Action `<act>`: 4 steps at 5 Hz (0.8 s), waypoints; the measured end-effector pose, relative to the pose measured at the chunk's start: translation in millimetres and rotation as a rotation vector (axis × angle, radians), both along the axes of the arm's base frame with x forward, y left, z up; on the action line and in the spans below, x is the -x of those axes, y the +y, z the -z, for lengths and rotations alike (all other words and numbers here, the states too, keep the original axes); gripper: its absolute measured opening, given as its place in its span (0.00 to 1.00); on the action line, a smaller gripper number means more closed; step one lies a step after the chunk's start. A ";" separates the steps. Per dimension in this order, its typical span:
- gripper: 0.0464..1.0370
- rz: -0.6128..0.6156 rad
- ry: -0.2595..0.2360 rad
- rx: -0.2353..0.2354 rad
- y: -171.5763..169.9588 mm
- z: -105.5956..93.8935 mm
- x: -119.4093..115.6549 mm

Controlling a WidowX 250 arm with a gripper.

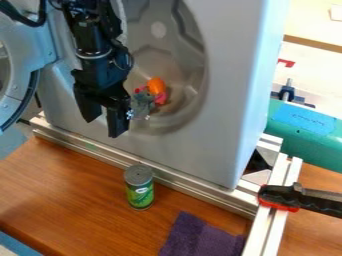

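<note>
The gripper (103, 127) hangs open at the lower left of the washer's round opening, its two fingers apart with nothing between them. Just right of it, inside the drum (184, 95), lie a grey plush-like toy (142, 103), an orange object (156, 86) and a small pink-red piece (161, 98). A green can (139, 188) with a grey top stands upright on the wooden table, below and right of the gripper. Near the front edge lies a purple cloth (200, 238).
The grey washer body (235, 90) stands behind a metal rail (180, 183), its round door (17, 65) swung out at the left. A black and red clamp (280, 197) grips the frame at the right. Beyond is a green surface (314, 145).
</note>
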State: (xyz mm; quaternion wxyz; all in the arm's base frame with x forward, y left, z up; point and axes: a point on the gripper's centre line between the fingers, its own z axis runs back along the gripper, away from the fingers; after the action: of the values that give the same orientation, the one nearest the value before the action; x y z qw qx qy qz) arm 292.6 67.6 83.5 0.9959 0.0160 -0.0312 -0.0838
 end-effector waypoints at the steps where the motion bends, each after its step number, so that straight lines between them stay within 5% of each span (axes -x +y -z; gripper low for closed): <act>1: 0.96 0.001 0.025 0.007 -1.2 7.4 2.1; 2: 0.96 -0.020 -0.094 0.048 8.0 -13.2 -23.3; 3: 0.96 -0.086 -0.116 -0.033 29.8 -10.4 -43.5; 4: 0.96 -0.084 -0.060 -0.064 35.6 13.2 -60.9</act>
State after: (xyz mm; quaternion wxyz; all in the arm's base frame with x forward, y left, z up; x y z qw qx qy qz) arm 353.5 103.2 70.3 0.9961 0.0519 -0.0576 -0.0423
